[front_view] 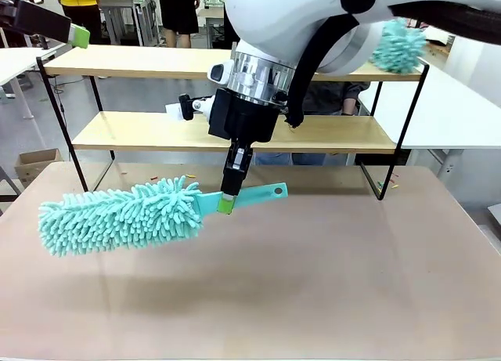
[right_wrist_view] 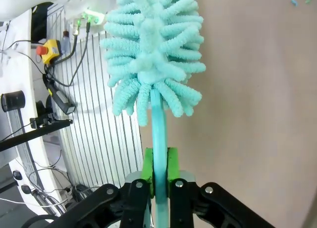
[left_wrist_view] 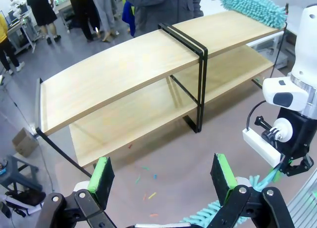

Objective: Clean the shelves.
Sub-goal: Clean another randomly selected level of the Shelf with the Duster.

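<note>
The shelves (front_view: 156,62) stand across the far half of the table, two light-wood boards in a black frame, also seen as the shelves (left_wrist_view: 124,69) from the left wrist. My right gripper (front_view: 227,201) hangs in front of the lower board, shut on the teal handle of a fluffy teal duster (front_view: 117,216) whose head points left, low over the table. In the right wrist view the gripper (right_wrist_view: 159,168) pinches the handle below the duster head (right_wrist_view: 151,55). My left gripper (left_wrist_view: 162,181) is open and holds nothing, high at the left end of the shelves; one green pad (front_view: 79,37) shows.
A person behind the shelves holds a second teal duster (left_wrist_view: 252,8) on the right end of the top board (front_view: 399,46). Small coloured scraps (left_wrist_view: 148,194) lie on the brown table (front_view: 313,283) near the shelf feet. A cardboard box (front_view: 35,164) sits on the floor at left.
</note>
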Action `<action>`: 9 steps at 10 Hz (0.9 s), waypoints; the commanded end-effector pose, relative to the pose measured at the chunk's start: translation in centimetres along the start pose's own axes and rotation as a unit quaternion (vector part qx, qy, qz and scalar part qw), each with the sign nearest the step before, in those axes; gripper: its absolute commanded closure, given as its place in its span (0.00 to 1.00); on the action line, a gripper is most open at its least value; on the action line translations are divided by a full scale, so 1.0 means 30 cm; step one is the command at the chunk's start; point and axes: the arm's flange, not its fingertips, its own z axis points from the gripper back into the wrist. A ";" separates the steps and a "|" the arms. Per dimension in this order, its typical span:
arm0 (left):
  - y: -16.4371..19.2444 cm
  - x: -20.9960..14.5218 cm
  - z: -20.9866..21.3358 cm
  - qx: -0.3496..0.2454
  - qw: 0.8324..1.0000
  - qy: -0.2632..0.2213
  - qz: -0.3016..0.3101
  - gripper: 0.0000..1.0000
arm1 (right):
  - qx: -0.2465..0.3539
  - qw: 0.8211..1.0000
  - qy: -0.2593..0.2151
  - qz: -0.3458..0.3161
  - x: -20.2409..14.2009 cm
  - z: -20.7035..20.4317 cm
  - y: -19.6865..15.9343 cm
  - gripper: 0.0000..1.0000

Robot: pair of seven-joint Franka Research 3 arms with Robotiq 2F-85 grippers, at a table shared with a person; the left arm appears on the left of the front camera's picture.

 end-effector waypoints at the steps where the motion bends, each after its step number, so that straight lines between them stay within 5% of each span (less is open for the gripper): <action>1: 0.004 -0.007 -0.002 0.000 1.000 0.001 0.000 0.00 | 0.002 1.000 0.002 0.001 0.000 -0.002 0.002 0.88; 9: 0.004 -0.007 -0.002 0.000 1.000 0.001 0.000 0.00 | 0.049 0.996 0.029 0.072 -0.084 0.047 0.021 0.88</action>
